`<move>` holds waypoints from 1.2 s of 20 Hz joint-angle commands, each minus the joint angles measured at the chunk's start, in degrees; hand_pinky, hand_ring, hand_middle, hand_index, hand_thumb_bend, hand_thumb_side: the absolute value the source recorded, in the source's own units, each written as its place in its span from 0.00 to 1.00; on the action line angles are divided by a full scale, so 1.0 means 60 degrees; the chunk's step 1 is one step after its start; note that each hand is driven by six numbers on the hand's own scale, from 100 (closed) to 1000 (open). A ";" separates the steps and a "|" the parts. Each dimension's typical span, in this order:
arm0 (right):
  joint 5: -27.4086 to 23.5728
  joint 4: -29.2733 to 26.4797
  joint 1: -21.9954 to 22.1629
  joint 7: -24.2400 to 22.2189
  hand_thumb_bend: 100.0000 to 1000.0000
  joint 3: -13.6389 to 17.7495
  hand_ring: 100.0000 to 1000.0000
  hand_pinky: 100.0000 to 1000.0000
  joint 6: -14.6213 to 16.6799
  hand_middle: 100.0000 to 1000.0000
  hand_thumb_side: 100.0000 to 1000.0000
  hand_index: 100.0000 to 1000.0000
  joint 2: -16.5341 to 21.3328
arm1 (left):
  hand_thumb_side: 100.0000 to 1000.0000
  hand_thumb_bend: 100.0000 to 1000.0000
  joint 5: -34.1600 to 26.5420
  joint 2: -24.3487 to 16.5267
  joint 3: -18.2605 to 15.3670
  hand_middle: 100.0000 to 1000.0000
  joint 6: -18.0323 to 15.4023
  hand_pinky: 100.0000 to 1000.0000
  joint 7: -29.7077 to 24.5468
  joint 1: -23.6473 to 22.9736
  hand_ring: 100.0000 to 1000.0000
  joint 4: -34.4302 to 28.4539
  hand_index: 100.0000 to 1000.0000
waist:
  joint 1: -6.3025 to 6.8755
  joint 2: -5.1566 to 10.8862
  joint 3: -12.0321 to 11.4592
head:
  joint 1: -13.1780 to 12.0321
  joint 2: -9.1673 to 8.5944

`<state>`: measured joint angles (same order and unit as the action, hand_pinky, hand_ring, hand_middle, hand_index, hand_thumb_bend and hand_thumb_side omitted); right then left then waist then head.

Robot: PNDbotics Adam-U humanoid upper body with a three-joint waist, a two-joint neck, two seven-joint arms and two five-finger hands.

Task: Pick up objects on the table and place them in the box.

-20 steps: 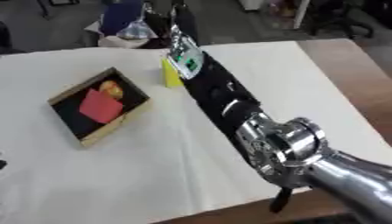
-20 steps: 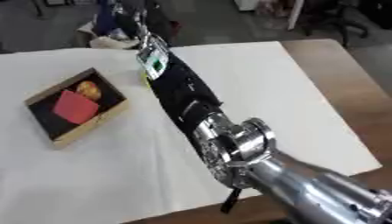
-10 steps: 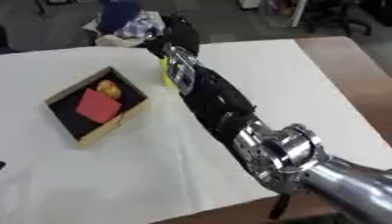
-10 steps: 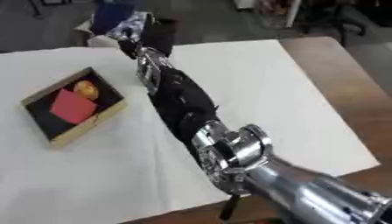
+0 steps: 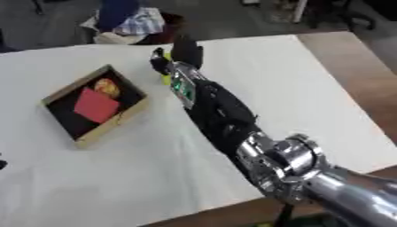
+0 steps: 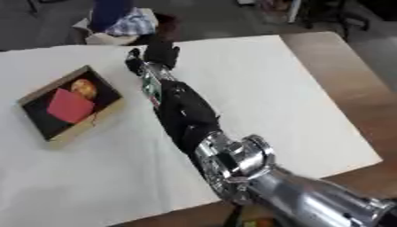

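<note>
Right hand (image 5: pixel 180 56) reaches far across, fingers apparently curled round the yellow block (image 5: pixel 165 78) beneath them, ready to carry it to the box (image 5: pixel 133 111).

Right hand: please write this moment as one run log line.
right hand: at yellow object, grip unclear | box: holds red item | left hand: unseen
</note>
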<state>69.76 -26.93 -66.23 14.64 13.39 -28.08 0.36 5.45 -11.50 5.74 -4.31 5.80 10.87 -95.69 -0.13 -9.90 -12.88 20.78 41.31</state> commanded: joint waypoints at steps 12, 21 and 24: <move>0.0378 -0.0320 0.0220 -0.0062 0.00 0.0018 0.83 0.81 -0.0131 0.89 0.44 0.98 -0.0302 | 0.90 0.00 -0.0039 -0.0059 0.0002 0.47 -0.0016 0.59 -0.0038 0.0107 0.47 -0.0164 0.72 | 0.0186 -0.0045 -0.0001 | 0.0053 0.0079; 0.0817 -0.0800 0.0349 0.1358 0.00 0.0149 0.59 0.65 -0.0270 0.75 0.14 0.93 -0.0363 | 0.90 0.00 -0.0050 -0.0042 -0.0004 0.47 -0.0009 0.59 -0.0018 0.0122 0.47 -0.0165 0.72 | 0.0198 -0.0046 -0.0013 | 0.0071 0.0034; 0.0872 -0.0946 0.0296 0.1593 0.00 0.0084 0.57 0.64 -0.0005 0.75 0.11 0.93 -0.0342 | 0.90 0.00 -0.0048 -0.0042 -0.0010 0.47 -0.0007 0.59 -0.0013 0.0110 0.47 -0.0162 0.72 | 0.0196 -0.0035 0.0007 | 0.0068 0.0044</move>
<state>74.26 -30.92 -63.00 23.32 14.03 -28.58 -2.10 5.31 -11.46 5.74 -4.31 5.79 10.99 -95.69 -0.08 -10.10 -12.82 21.12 41.74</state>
